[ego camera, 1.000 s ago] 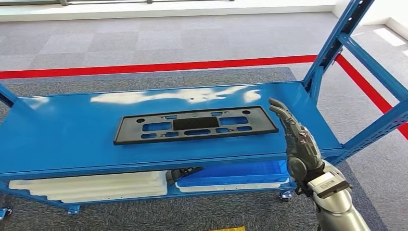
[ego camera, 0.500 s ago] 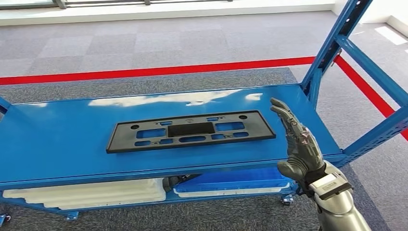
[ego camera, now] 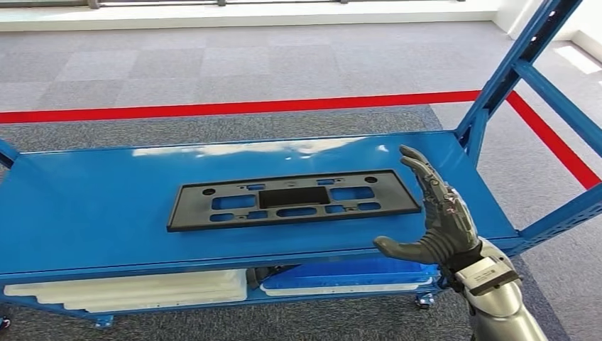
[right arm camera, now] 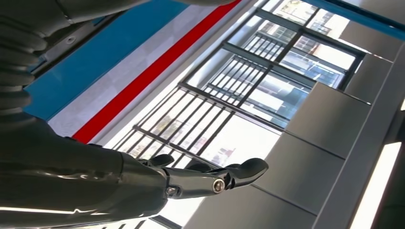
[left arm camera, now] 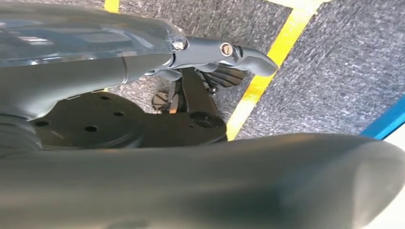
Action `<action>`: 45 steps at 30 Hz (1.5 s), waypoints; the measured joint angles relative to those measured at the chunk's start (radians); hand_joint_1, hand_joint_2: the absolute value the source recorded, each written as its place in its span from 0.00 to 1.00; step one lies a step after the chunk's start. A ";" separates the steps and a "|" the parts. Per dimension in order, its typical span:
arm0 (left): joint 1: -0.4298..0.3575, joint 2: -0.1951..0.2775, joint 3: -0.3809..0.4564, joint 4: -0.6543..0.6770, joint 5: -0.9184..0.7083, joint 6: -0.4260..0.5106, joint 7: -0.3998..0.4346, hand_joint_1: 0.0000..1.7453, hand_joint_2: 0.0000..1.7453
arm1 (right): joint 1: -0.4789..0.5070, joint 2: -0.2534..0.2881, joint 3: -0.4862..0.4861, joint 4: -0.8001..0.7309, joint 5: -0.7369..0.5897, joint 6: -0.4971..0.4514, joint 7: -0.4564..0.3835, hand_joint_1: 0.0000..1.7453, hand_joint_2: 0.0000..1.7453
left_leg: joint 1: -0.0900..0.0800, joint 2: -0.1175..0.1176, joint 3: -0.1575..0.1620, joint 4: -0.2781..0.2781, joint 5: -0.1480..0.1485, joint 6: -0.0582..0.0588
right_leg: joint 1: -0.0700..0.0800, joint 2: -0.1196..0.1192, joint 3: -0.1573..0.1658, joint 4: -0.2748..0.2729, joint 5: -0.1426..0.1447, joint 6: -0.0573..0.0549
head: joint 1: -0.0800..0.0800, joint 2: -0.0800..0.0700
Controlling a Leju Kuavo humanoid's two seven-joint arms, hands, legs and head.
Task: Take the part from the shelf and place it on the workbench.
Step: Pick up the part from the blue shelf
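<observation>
The flat black plastic panel with rectangular cut-outs lies flat on the glossy blue metal shelf, roughly mid-shelf, its long side parallel to the shelf's front edge. The right hand stands upright just beside the panel's right end, not touching it — fingers extended and apart, thumb stretched out toward the panel, nothing held. Compared with half a second ago the thumb has swung outward from the palm; the whole scene has also shifted slightly in the head view, a camera movement rather than a move of the panel. Bare shelf surface surrounds the panel on all sides, widest to the left; the blue upright post rises at the far right corner. On the lower tier sit white foam sheets and a blue plastic tray. The left hand hangs over grey carpet with a yellow line, whether its fingers are spread or curled cannot be told.
</observation>
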 joint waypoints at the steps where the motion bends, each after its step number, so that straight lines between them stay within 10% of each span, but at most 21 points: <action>1: 0.000 0.000 0.001 0.000 0.000 0.000 0.000 0.00 0.00 | 0.000 0.000 0.000 0.001 0.002 0.000 0.004 0.00 0.75 | -0.004 -0.001 -0.002 0.004 -0.004 -0.003 | 0.000 0.000 0.002 -0.009 -0.005 -0.007 | -0.001 0.000; 2: 0.000 0.001 0.003 0.000 0.000 0.000 0.000 0.00 0.00 | 0.000 0.000 0.000 0.001 0.003 0.001 0.008 0.00 1.00 | -0.007 0.000 -0.002 0.006 -0.006 -0.004 | 0.000 0.001 0.002 -0.012 -0.006 -0.016 | -0.001 0.000; 4: -0.001 0.000 0.005 0.000 0.000 0.000 0.001 0.00 0.00 | -0.003 0.000 0.000 0.001 0.010 0.001 0.017 0.00 1.00 | -0.006 0.000 0.001 0.000 -0.005 -0.004 | 0.002 0.001 0.002 -0.010 -0.009 -0.022 | -0.002 0.000; 8: -0.003 -0.001 0.006 0.000 0.000 0.000 0.001 0.00 0.00 | -0.014 -0.001 0.002 0.004 0.031 0.002 0.035 0.00 0.00 | -0.002 0.000 0.004 -0.005 -0.003 -0.007 | 0.007 0.001 0.003 -0.010 -0.012 -0.026 | -0.002 0.000; 13: -0.003 -0.004 0.007 0.000 -0.001 0.000 0.000 0.00 0.00 | -0.024 -0.008 0.008 0.013 0.047 0.003 0.051 0.00 0.00 | -0.002 0.000 0.004 -0.006 -0.004 -0.011 | 0.009 0.001 0.003 -0.010 -0.014 -0.029 | -0.002 0.000; 17: -0.004 -0.007 0.008 0.000 -0.003 0.000 0.000 0.00 0.00 | -0.033 -0.022 0.018 0.027 0.064 0.005 0.074 0.00 1.00 | -0.002 0.000 0.004 -0.006 -0.005 -0.014 | 0.009 0.001 0.005 -0.010 -0.014 -0.029 | -0.002 0.000; 45: -0.007 -0.020 0.011 0.000 -0.057 -0.003 0.003 0.00 0.00 | -0.152 -0.047 0.315 0.302 0.689 -0.216 0.372 0.00 1.00 | -0.003 0.000 0.005 -0.006 -0.005 -0.014 | 0.008 0.001 0.008 -0.013 -0.013 -0.029 | -0.002 0.000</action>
